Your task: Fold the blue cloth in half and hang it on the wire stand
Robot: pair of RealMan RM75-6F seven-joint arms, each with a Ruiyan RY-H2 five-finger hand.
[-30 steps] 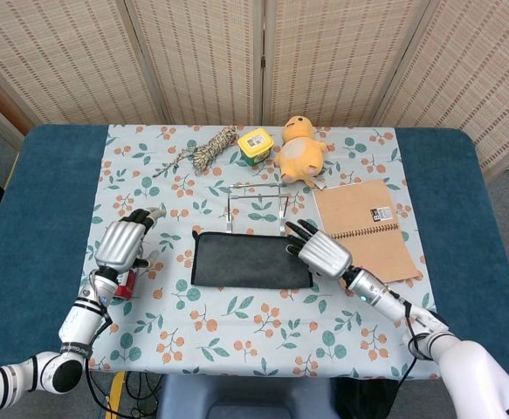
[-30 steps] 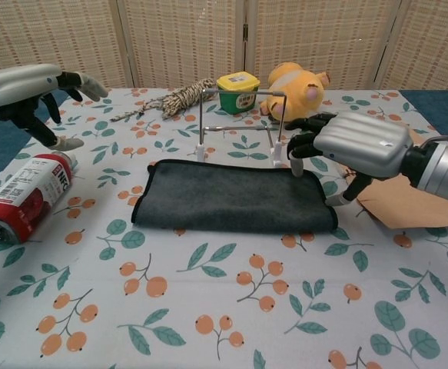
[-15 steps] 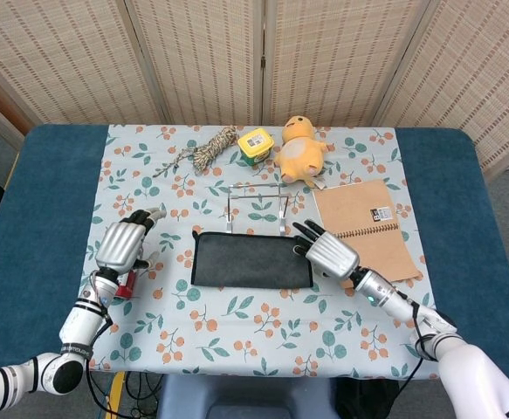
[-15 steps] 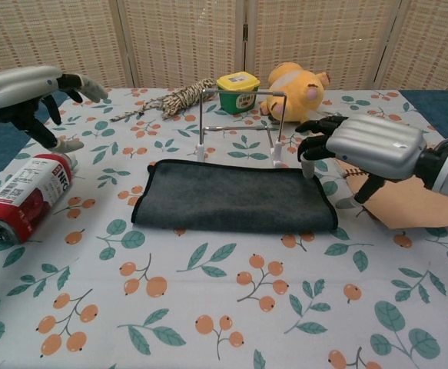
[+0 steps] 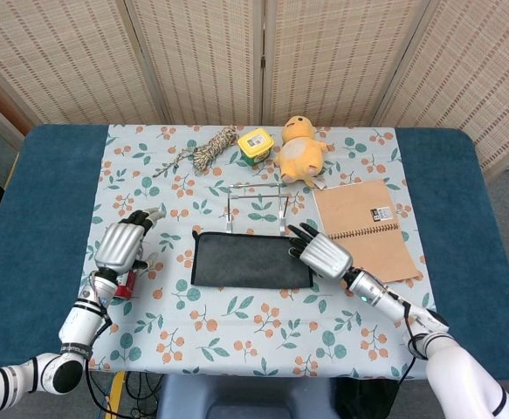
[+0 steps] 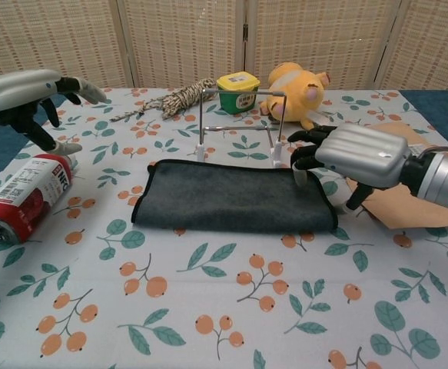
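The dark blue cloth lies folded over on the patterned tablecloth, just in front of the wire stand. My right hand hovers palm down at the cloth's right edge. Its pale-tipped finger curls down onto the far right corner, and the cloth is not lifted. My left hand hangs with spread fingers at the left, away from the cloth, holding nothing.
A red can lies on its side under the left hand. Behind the stand are a rope bundle, a yellow-lidded tub and a yellow plush. A brown notebook lies to the right.
The right hand drifted right off the cloth's edge, then came back left and a little lower onto its far right corner. Cloth and left hand have not moved.
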